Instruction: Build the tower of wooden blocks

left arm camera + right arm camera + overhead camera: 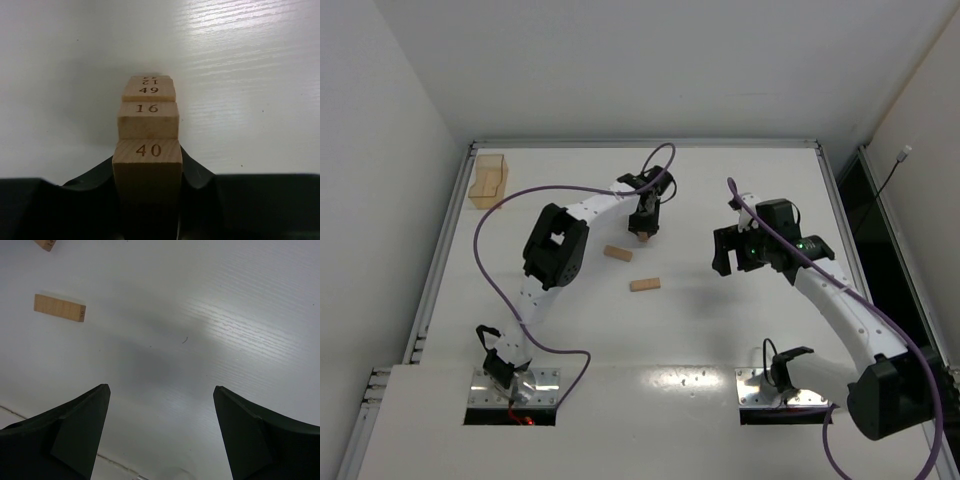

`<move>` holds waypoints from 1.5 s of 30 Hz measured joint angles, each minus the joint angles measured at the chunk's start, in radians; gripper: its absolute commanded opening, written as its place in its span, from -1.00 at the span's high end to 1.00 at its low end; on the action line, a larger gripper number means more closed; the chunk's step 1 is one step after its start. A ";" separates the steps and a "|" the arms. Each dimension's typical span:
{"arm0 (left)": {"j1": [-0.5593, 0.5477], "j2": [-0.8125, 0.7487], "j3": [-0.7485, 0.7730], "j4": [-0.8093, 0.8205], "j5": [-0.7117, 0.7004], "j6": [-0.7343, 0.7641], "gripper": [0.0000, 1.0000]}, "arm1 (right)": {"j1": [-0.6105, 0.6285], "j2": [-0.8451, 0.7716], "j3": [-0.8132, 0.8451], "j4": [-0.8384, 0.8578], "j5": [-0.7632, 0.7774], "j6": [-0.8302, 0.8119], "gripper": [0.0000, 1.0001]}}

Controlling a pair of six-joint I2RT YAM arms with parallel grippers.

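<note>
The tower (149,107) is a narrow column of light-tan wood blocks, seen from above in the left wrist view, with ends numbered 49 and 16. The nearest block, numbered 40 (147,155), lies at the column's near end. My left gripper (146,161) is shut on it, a black finger against each side. From above, this gripper (642,228) hangs over the tower (644,238) at the table's middle back. Two loose wood blocks (618,253) (645,285) lie flat nearby. My right gripper (160,387) is open and holds nothing, above bare table.
A clear amber-tinted plastic box (488,180) stands at the back left corner. The right wrist view shows one loose block (59,308) to the left and the corner of another (45,244) at the top edge. A raised rim (640,143) borders the table.
</note>
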 measured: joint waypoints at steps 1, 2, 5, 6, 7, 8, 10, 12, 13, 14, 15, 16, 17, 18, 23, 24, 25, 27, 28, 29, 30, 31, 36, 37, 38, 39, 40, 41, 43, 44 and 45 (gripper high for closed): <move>0.000 0.000 0.000 0.002 0.003 0.001 0.59 | 0.000 0.000 0.000 0.001 -0.001 0.000 -0.63; 0.000 0.000 0.000 0.003 0.007 0.002 0.66 | 0.000 0.000 0.000 0.002 -0.002 0.000 -0.63; 0.000 0.000 0.000 0.008 0.018 0.005 1.00 | 0.000 0.000 0.000 0.004 -0.002 0.000 -0.63; 0.000 0.000 0.000 0.010 0.022 0.005 1.00 | 0.000 0.000 0.000 0.004 -0.003 0.000 -0.63; 0.000 0.000 0.000 0.011 0.025 0.005 1.00 | 0.000 0.000 0.000 0.004 -0.003 0.000 -0.63; 0.000 0.000 0.000 0.013 0.026 0.006 0.75 | 0.000 0.000 0.000 0.004 -0.003 0.000 -0.63; 0.000 0.000 0.000 0.014 0.030 0.006 0.43 | 0.000 0.000 0.000 0.004 -0.003 0.000 -0.63; 0.000 0.000 0.000 0.014 0.032 0.008 -0.13 | 0.000 0.000 0.000 0.004 -0.003 0.000 -0.63; -0.001 0.000 0.000 0.018 0.033 0.011 -0.28 | 0.000 0.000 0.000 0.004 -0.003 0.000 -0.63; -0.002 0.000 0.000 0.024 0.035 0.013 -0.39 | 0.000 0.000 0.000 0.004 -0.003 0.000 -0.63; -0.003 0.000 0.000 0.029 0.034 0.008 -0.58 | 0.000 0.000 0.000 0.004 -0.003 0.000 -0.63; -0.004 0.000 0.000 0.033 0.032 0.009 -0.66 | 0.000 0.000 0.000 0.004 -0.003 0.000 -0.63; -0.006 0.000 0.000 0.036 0.031 0.004 -0.70 | 0.000 0.000 0.000 0.004 -0.003 0.000 -0.63; -0.007 0.000 0.000 0.039 0.029 0.004 -0.70 | 0.000 0.000 0.000 0.004 -0.003 0.000 -0.63; -0.009 0.000 0.003 0.038 0.025 0.006 -0.70 | 0.000 0.000 0.000 0.004 -0.004 0.000 -0.63; -0.009 0.000 0.005 0.036 0.026 0.008 -0.70 | 0.000 0.000 0.000 0.004 -0.004 0.000 -0.63; -0.009 0.000 0.008 0.031 0.026 0.010 -0.70 | 0.000 0.000 0.000 0.005 -0.004 0.000 -0.63; -0.009 0.000 0.019 0.024 0.023 0.014 -0.70 | 0.000 0.000 -0.002 0.005 -0.004 0.000 -0.61; -0.009 0.000 0.029 0.019 0.019 0.018 -0.70 | 0.000 0.000 -0.005 0.005 -0.005 0.000 -0.61; -0.009 0.000 0.039 0.018 0.014 0.021 -0.70 | 0.000 0.000 -0.009 0.005 -0.005 0.000 -0.61; -0.009 -0.001 0.051 0.016 0.010 0.025 -0.70 | 0.000 0.000 -0.012 0.004 -0.006 0.000 -0.61; -0.009 -0.003 0.061 0.015 0.002 0.028 -0.70 | 0.000 0.000 -0.016 0.004 -0.009 0.000 -0.61; -0.009 -0.039 0.089 0.011 -0.024 0.045 -0.70 | 0.000 -0.004 -0.024 0.005 -0.013 0.001 -0.61; -0.010 -0.057 0.090 0.010 -0.033 0.050 -0.70 | 0.000 -0.005 -0.025 0.004 -0.013 0.001 -0.61; -0.011 -0.074 0.091 0.008 -0.044 0.053 -0.70 | 0.000 -0.007 -0.025 0.005 -0.013 0.001 -0.58; -0.013 -0.093 0.092 0.005 -0.055 0.057 -0.70 | 0.000 -0.010 -0.025 0.005 -0.013 0.001 -0.58; -0.015 -0.118 0.093 0.005 -0.070 0.060 -0.70 | 0.000 -0.012 -0.026 0.005 -0.013 0.001 -0.58; -0.018 -0.145 0.094 0.004 -0.086 0.063 -0.72 | 0.000 -0.014 -0.026 0.005 -0.013 0.001 -0.56; -0.025 -0.211 0.096 0.005 -0.125 0.069 -0.76 | 0.000 -0.018 -0.026 0.005 -0.013 -0.002 -0.53; -0.029 -0.249 0.096 0.005 -0.148 0.076 -0.81 | 0.000 -0.022 -0.026 0.006 -0.012 -0.007 -0.53; -0.032 -0.286 0.095 0.006 -0.169 0.081 -0.87 | 0.001 -0.026 -0.026 0.007 -0.014 -0.013 -0.48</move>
